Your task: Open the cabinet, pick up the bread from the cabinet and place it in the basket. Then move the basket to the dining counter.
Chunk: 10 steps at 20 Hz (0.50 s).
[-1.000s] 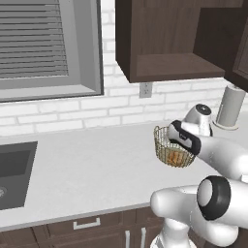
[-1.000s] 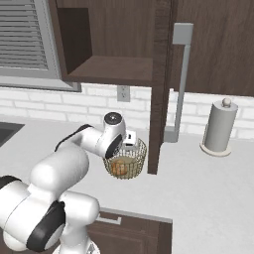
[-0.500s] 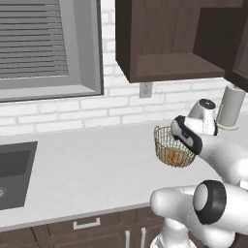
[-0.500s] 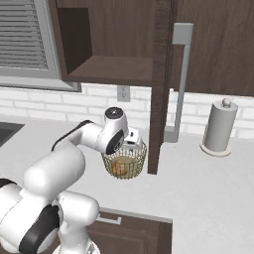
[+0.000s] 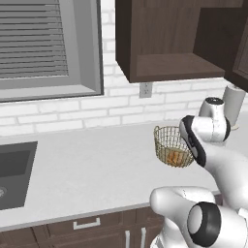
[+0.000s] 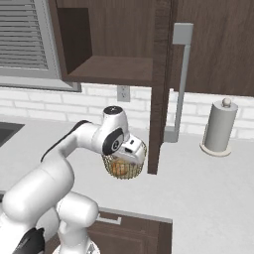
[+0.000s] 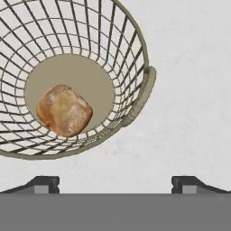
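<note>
While the bread (image 7: pixel 64 110) lies on the solid beige floor of the basket (image 7: pixel 135 58), off-centre toward one wall, the gripper (image 7: pixel 115 182) hangs over the grey counter (image 5: pixel 87 164) just outside the basket's rim, its 2 fingertips (image 7: pixel 43 184) spread wide with nothing between them. In the hand view the rim curves past the upper left of the fingertips and a loop handle juts from it; the rest of that picture is bare counter.

From the left base view the basket (image 5: pixel 172 145) stands on the counter with the bread (image 5: pixel 175 156) showing through the mesh, and the arm's wrist crosses its right side. The counter runs clear to the left as far as the sink (image 5: pixel 14 169). Above, the cabinet (image 6: pixel 114 44) is open; its shelf is bare, and its door (image 6: pixel 159 84) swings out edge-on so that the lower corner hangs just right of the basket (image 6: pixel 121 166) in the right base view. A paper towel roll (image 6: pixel 218 126) stands well to the right, near the brick wall. No writing can be read anywhere.
</note>
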Tool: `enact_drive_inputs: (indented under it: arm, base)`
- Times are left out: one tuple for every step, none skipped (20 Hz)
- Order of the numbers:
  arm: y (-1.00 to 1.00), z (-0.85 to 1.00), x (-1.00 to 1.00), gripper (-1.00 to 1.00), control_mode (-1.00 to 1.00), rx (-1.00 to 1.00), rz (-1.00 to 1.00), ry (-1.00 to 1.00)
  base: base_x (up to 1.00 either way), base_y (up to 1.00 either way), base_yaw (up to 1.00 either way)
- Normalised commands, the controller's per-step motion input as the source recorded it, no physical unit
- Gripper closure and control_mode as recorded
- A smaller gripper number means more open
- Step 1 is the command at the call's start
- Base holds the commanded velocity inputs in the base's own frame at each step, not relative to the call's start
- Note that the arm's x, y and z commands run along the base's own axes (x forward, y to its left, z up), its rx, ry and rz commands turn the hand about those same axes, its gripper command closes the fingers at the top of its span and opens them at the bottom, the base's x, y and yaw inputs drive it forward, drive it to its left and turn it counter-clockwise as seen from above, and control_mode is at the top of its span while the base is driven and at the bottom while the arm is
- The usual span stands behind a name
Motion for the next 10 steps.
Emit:
enact_drive_inputs:
  arm:
    - [-0.01, 0.0, 0.02, -1.0, -1.0, 0.07, -0.26, 0.08]
    - [0.0, 0.0, 0.04, -1.0, -1.0, 0.14, -0.2, 0.07]
    - [0.0, 0.0, 0.13, -1.0, -1.0, 0.13, -0.18, 0.05]
    - [0.0, -0.06, 0.13, -1.0, -1.0, 0.13, -0.17, 0.03]
    - [0.0, -0.13, 0.23, -1.0, -1.0, 0.14, -0.14, 0.0]
    - [0.0, -0.17, 0.15, -1.0, -1.0, 0.16, -0.13, 0.0]
    - [0.0, -0.19, 0.16, -1.0, -1.0, 0.16, -0.14, 0.0]
    - [0.01, -0.2, 0.38, -1.0, -1.0, 0.05, -0.15, 0.0]
    - [0.0, -0.19, 0.39, -1.0, -1.0, 0.07, -0.1, 0.0]
    - [0.0, -0.13, 0.34, -1.0, -1.0, 0.08, -0.08, 0.0]
  base:
    - [0.0, 0.0, 0.0]
    - [0.0, 0.0, 0.0]
    - [0.0, 0.0, 0.0]
    - [0.0, 0.0, 0.0]
    - [0.0, 0.0, 0.0]
    - [0.0, 0.0, 0.0]
    - [0.0, 0.0, 0.0]
    - [0.0, 0.0, 0.0]
    - [0.0, 0.0, 0.0]
    - [0.0, 0.0, 0.0]
